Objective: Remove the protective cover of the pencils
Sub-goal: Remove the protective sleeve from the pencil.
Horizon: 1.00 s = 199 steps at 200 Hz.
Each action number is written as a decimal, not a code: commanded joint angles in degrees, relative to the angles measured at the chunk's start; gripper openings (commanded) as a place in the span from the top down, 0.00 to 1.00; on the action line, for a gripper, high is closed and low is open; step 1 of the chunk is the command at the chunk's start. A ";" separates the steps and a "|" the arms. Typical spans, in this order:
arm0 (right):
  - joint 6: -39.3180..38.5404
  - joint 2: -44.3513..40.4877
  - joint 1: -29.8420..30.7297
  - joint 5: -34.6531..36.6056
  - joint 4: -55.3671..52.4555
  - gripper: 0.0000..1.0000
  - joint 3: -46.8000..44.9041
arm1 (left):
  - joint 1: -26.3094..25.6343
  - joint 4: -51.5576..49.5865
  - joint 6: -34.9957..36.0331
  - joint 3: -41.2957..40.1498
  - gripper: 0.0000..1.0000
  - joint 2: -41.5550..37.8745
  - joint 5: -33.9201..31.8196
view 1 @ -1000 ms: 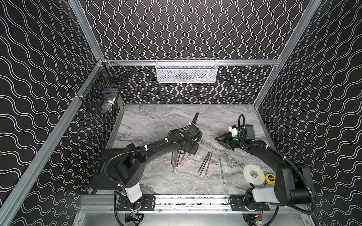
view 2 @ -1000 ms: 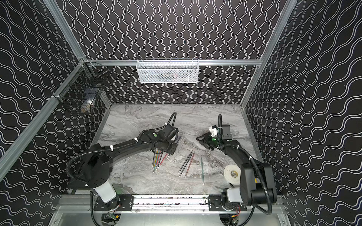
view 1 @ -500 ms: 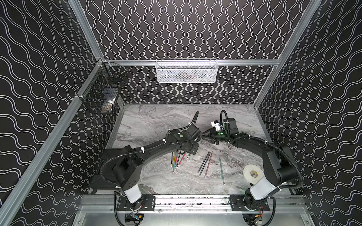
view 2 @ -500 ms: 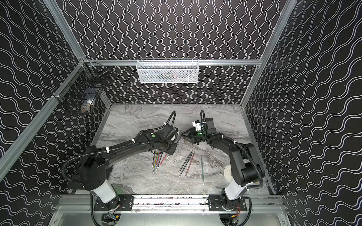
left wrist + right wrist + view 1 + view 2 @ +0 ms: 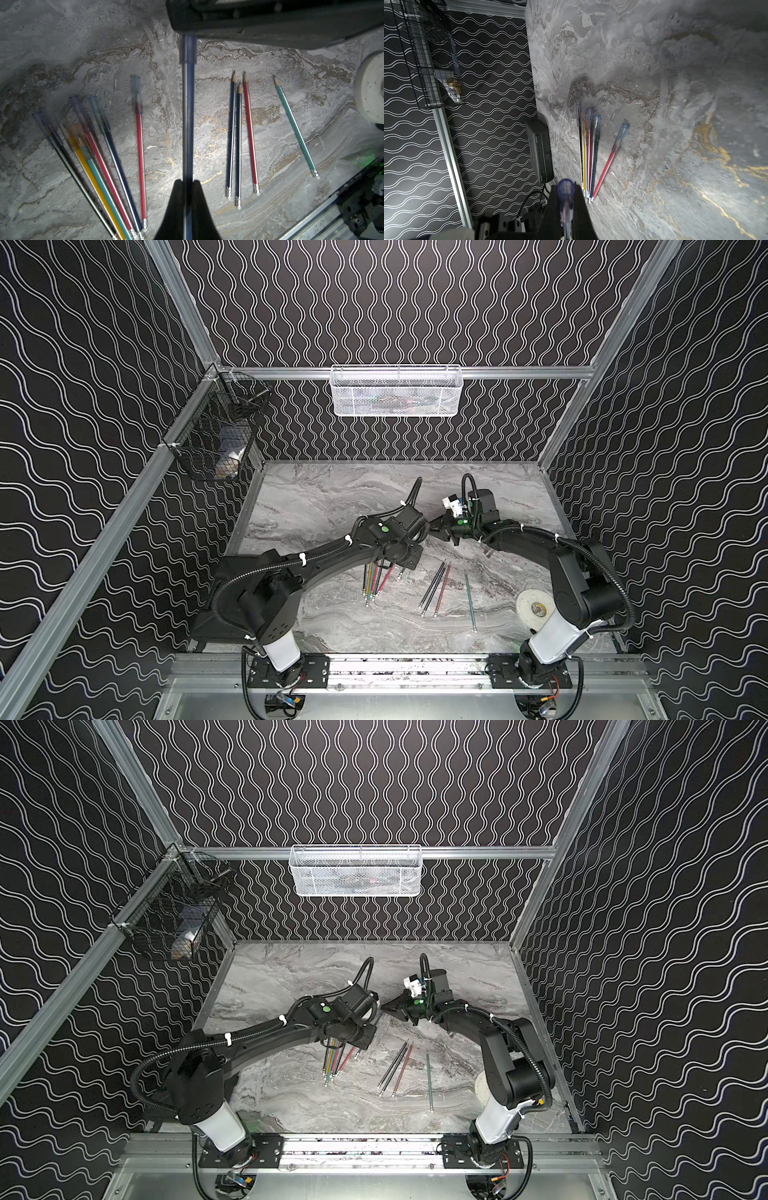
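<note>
My left gripper [image 5: 188, 182] is shut on a blue pencil [image 5: 188, 124] held above the marble table. Its tip wears a clear protective cover [image 5: 187, 49]. My right gripper [image 5: 566, 193] meets it from the right and is shut on that cover [image 5: 566, 190]. In both top views the two grippers [image 5: 411, 556] [image 5: 434, 529] stand tip to tip at mid-table. On the table lie a bunch of covered pencils [image 5: 93, 149] and a covered red one [image 5: 140, 145]. To their right lie three bare pencils [image 5: 239, 135] and a bare green one [image 5: 295, 126].
A white tape roll [image 5: 534, 608] lies beside the right arm's base. A white mesh basket [image 5: 397, 391] hangs on the back wall. A black wire basket [image 5: 216, 443] hangs on the left wall. Patterned walls close in three sides.
My right gripper has swung left from mid-right to the left gripper and shut on the held pencil's cover. The left arm and the loose pencils have stayed put.
</note>
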 commanded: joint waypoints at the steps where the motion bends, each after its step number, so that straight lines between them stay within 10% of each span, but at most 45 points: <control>1: 1.34 -0.20 0.04 -0.19 2.26 1.00 0.29 | -0.16 -0.54 -0.06 0.48 0.97 -0.66 0.40; 31: 1.22 -1.23 -0.03 -0.17 1.32 1.00 0.67 | -0.16 -0.38 0.27 0.13 0.77 -0.83 0.46; 69: 0.35 -2.01 0.00 0.29 -0.24 1.00 1.26 | -0.15 -0.73 0.31 0.05 0.76 -0.57 0.31; 115: 0.05 -2.13 0.00 0.87 -0.78 1.00 1.14 | -0.14 -0.63 0.38 0.11 1.00 -0.75 1.01; 199: -0.07 -1.92 0.04 1.26 -1.72 0.73 2.16 | -0.14 -0.29 0.39 -0.49 1.00 -1.10 1.77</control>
